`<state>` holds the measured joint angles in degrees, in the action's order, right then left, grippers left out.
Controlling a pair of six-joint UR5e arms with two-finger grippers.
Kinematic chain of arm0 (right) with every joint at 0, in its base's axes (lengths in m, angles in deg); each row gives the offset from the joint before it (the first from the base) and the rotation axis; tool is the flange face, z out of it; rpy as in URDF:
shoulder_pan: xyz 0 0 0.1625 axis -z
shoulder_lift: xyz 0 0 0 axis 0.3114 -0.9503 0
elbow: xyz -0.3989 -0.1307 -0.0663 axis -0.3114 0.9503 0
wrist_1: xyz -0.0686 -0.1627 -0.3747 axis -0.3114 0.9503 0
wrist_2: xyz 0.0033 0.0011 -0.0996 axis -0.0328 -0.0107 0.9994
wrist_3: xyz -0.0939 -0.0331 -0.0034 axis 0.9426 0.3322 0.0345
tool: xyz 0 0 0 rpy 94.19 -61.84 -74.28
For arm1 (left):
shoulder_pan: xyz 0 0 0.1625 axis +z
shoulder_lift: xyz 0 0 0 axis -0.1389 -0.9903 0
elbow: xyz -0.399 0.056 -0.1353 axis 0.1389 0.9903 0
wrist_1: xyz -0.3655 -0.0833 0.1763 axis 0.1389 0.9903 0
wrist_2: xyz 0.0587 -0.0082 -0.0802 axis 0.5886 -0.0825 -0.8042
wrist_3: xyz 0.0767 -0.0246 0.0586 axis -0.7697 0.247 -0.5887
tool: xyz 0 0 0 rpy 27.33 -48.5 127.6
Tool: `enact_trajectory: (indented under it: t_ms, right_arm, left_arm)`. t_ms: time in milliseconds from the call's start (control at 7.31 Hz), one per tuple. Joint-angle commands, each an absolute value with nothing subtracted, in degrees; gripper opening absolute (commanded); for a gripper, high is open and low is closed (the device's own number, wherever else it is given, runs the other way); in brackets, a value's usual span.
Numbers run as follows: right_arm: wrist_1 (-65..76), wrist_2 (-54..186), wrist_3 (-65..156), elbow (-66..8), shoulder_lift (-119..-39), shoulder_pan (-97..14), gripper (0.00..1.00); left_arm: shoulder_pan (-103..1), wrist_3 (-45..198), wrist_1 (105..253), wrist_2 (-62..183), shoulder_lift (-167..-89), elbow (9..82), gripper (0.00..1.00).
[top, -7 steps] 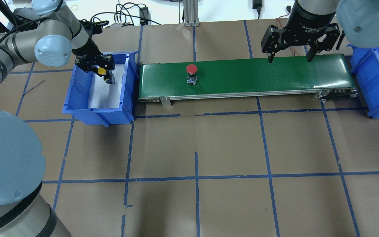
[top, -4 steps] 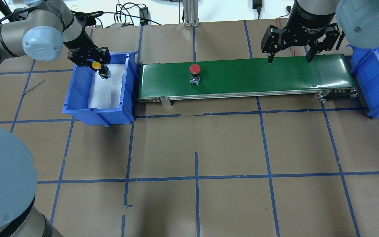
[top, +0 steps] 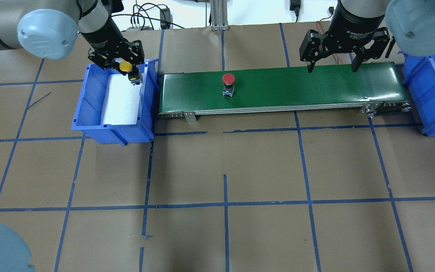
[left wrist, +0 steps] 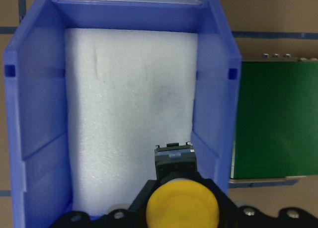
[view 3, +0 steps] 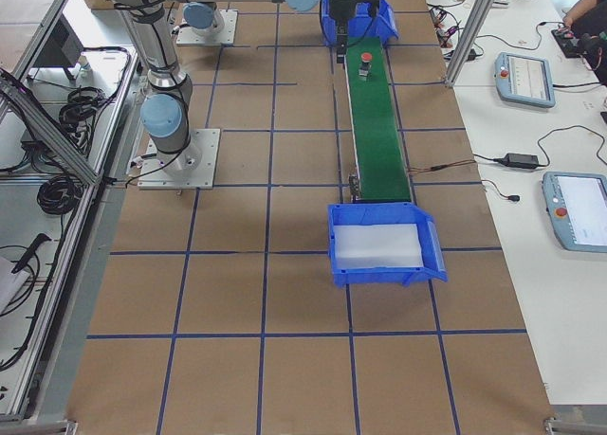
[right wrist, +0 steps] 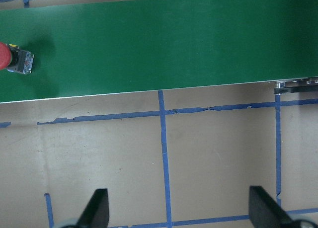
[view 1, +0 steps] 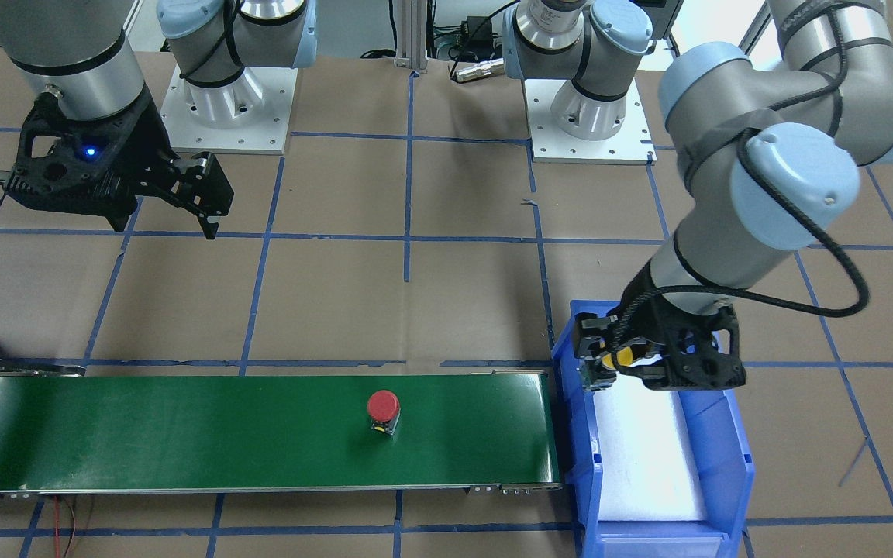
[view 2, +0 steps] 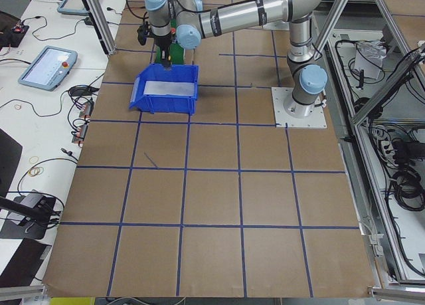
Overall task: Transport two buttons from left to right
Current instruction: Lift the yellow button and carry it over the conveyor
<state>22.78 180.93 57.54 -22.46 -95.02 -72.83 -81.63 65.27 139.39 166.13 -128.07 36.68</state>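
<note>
1. Yellow button [left wrist: 182, 208]: long axis approx. vertical, round cap up toward the wrist, black-grey square body down toward the bin floor. Exact tilt: cannot tell.
2. Posn vs tool: left gripper [top: 127, 69] is clamped on it. The black fingers [left wrist: 141, 204] sit either side just under the cap, and the body sticks out below the tips.
3. Location: held above the left bin [top: 89, 99] and raised off the foam liner [left wrist: 124, 99], toward the wall nearest the conveyor belt [top: 315, 85].
4. Red button [top: 228, 79]: stands upright on the belt, cap up, body on the belt surface, toward the left-bin end. Neither gripper touches it, and it is well apart from the right gripper [top: 332, 68].
5. Right gripper: jaws wide apart, nothing btwn them. It is raised near the belt's right end, close to the right bin [top: 423, 94]. It is not directly over the belt. In the right wrist view the red button sits at the left frame edge, partly cut off.
6. Materials:
   - Caps are smooth plastic; the red one is mushroom-shaped and wider than its body.
   - Belt is flat green w/ a metal side rail [top: 278, 108].
   - Bins are blue moulded plastic w/ open tops.
   - Foam is white and fine-grained w/ shallow dents.
   - Table [top: 263, 166] is papered brown w/ blue tape lines [top: 225, 204].
</note>
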Motion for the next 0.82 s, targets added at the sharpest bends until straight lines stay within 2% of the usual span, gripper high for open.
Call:
enact_trajectory:
  t_ms: [0, 274, 684]
  right_arm:
    - [22.76, 180.93, 57.47, -22.55, -95.02, -72.82, 1.00]
    - [22.76, 180.93, 57.56, -22.55, -94.94, -72.82, 1.00]
    - [22.76, 180.93, 57.47, -22.55, -95.02, -72.82, 1.00]
  left_arm:
    - [-86.48, 73.04, 133.09, 162.70, -131.56, 36.38, 0.33]
    - [-88.52, 72.36, 128.07, 162.95, -136.84, 36.30, 0.33]
    - [-88.52, 71.23, 127.69, 163.73, -138.17, 36.38, 0.33]
